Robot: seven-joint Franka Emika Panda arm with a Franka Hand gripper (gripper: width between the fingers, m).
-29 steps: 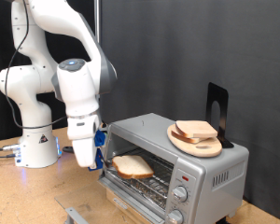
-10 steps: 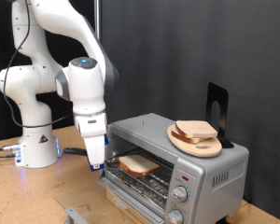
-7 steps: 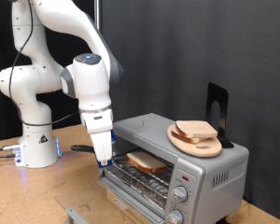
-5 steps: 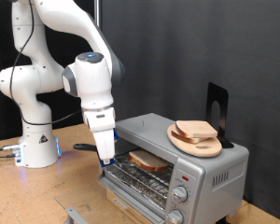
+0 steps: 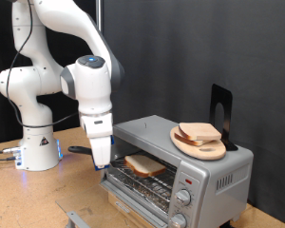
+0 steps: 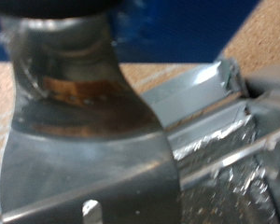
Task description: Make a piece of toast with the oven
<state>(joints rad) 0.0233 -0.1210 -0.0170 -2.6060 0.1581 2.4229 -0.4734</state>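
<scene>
The oven [image 5: 204, 169] is a silver toaster oven at the exterior view's right, with its glass door [image 5: 133, 201] folded down. The piece of toast [image 5: 143, 166] lies flat on the wire rack inside the opening. My gripper [image 5: 101, 162] points down at the front left edge of the opening, level with the rack and just left of the toast. The wrist view is blurred. It shows a broad metal piece [image 6: 84, 121] very close and part of the oven's shiny metal [image 6: 215, 140].
A round wooden board [image 5: 199, 144] with more bread slices [image 5: 199, 131] lies on top of the oven, beside a black stand [image 5: 221, 114]. The oven's knobs [image 5: 183, 198] face front. The robot's base [image 5: 36, 150] stands at the left on the wooden table [image 5: 28, 199].
The gripper moved right towards the oven opening and the toast slid deeper with it. In the last half second both came back slightly to the left.
</scene>
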